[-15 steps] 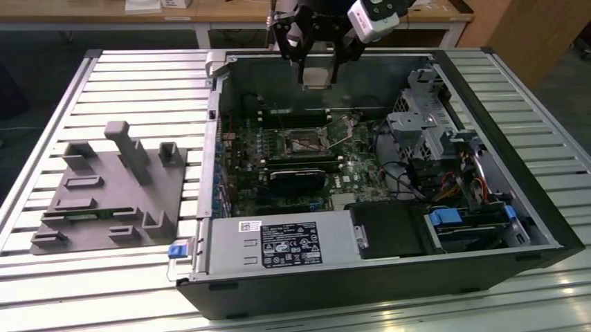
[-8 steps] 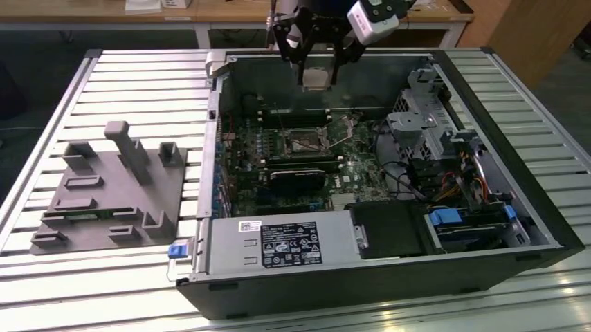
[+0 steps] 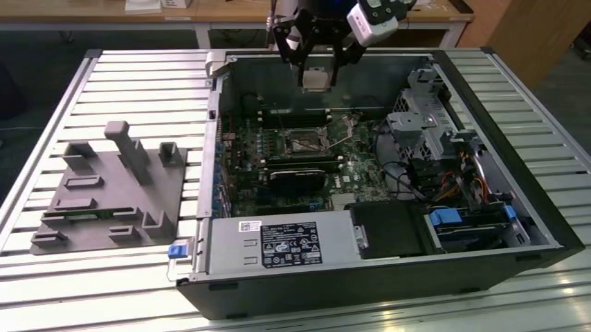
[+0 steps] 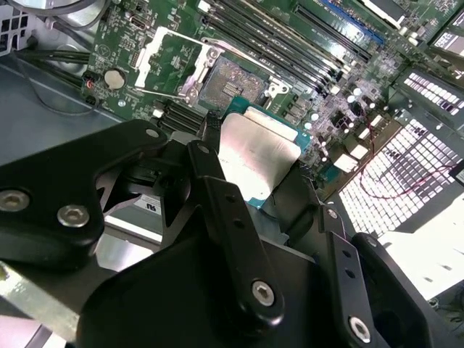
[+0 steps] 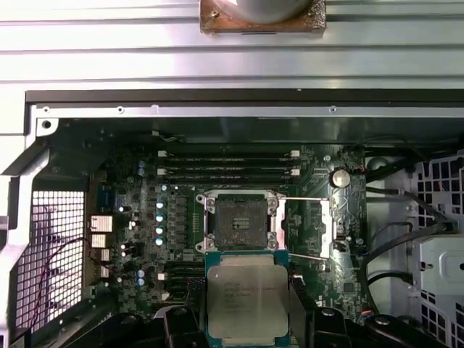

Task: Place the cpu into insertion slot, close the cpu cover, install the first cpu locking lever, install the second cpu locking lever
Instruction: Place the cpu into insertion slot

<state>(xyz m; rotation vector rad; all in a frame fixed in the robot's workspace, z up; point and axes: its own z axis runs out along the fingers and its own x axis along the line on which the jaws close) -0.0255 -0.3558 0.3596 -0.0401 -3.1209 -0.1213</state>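
My gripper [image 3: 317, 71] hangs above the motherboard in the open computer case, shut on the cpu [image 3: 317, 79] by two opposite edges. In both wrist views the cpu's [image 5: 246, 297] [image 4: 258, 154] pale metal face on a green edge sits between the dark fingers [image 5: 301, 308], well above the motherboard. The insertion slot [image 5: 238, 221] [image 4: 228, 81] [image 3: 300, 142] lies bare, its dark square centre showing. The cpu cover [image 5: 320, 226] [image 4: 164, 64] is swung open and lies beside the slot. Thin wire levers [image 5: 304, 199] stand free along the cover's sides.
Long memory slots [image 5: 226, 170] run just beyond the slot. A black card [image 3: 297, 181], power supply [image 3: 277, 245], drive cages [image 3: 420, 131] and cables [image 3: 443, 183] crowd the case. A grey fixture [image 3: 102, 194] sits on the slatted table at the exterior view's left.
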